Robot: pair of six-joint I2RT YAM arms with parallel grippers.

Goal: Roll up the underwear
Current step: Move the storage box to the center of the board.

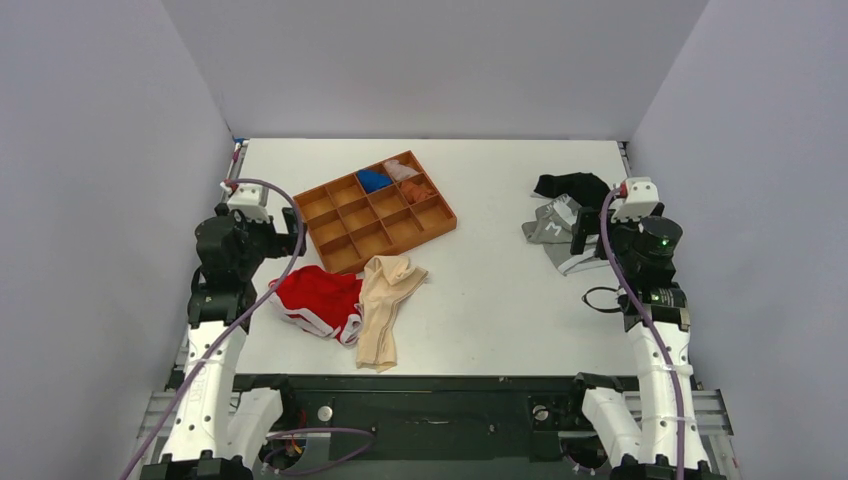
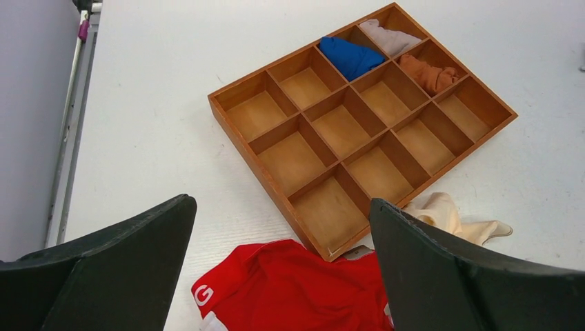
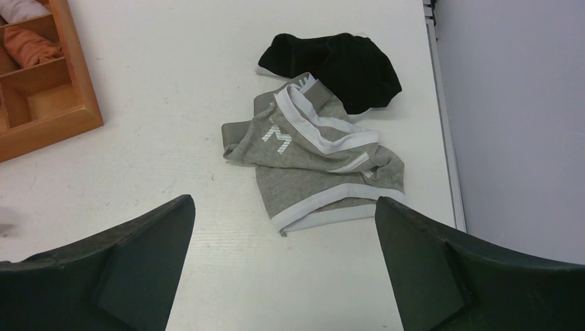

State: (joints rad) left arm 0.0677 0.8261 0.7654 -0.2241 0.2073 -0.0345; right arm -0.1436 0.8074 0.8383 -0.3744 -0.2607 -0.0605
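Two empty, wide-spread grippers: left gripper, right gripper. Limp, light underwear beside tray; probably best pinched at hem farthest from tray.

The top camera looked down from above and behind the arm bases, taking in the whole worktop from afar. The left wrist camera sat low and close, facing forward over the tray and the underwear. The right wrist camera faced the grey garment by the right edge; both wrist views shared one tray corner.
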